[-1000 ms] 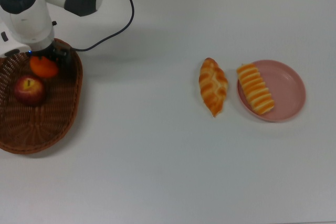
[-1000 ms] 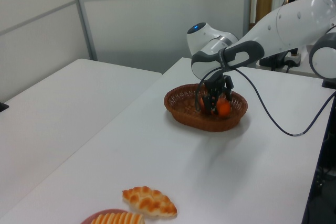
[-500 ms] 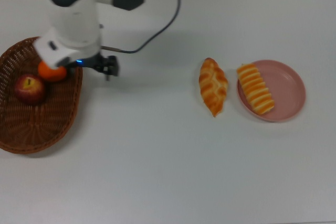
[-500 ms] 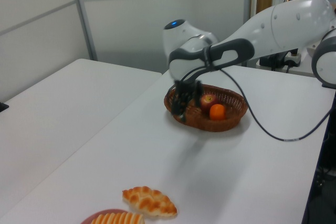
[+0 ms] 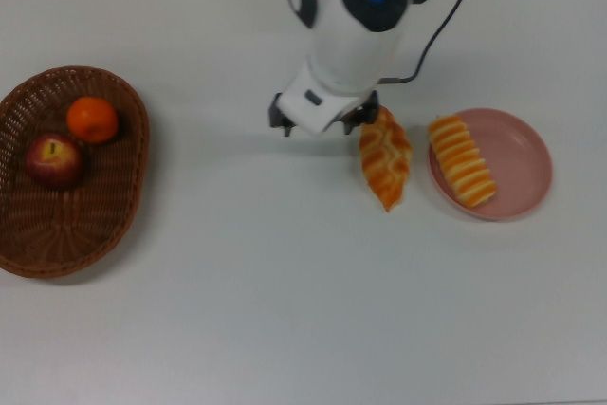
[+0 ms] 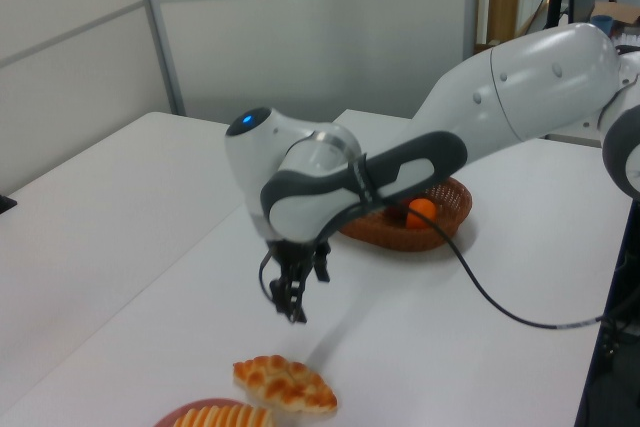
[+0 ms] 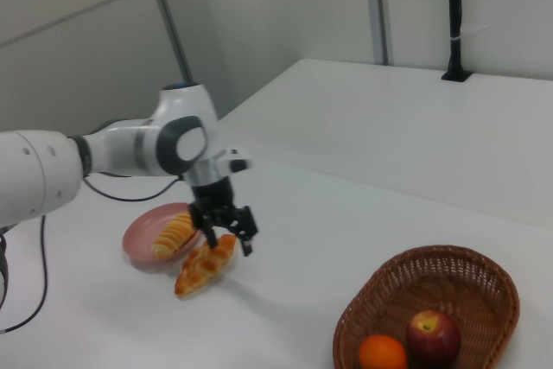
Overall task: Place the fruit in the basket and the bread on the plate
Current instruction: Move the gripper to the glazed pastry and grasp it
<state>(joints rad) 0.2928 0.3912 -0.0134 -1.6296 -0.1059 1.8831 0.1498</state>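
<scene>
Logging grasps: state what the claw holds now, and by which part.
Nothing is held: the claw hangs open and empty above the table, near the braided loaf.

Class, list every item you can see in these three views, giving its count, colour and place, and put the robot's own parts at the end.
Basket: one, brown wicker, at the top view's left edge.
Apple: one, dark red, inside the basket.
Mandarin: one, orange, inside the basket beside the apple.
Braided loaf: one, golden-brown, on the table just off the plate.
Plate: one, pink, at the top view's right.
Striped roll: one, orange and pale yellow, on the plate.
Table: white, under everything.
Cable: one, black, trailing from the arm.
Arm: one, white.
Gripper: one, black fingers, hanging above the table near the loaf.
</scene>
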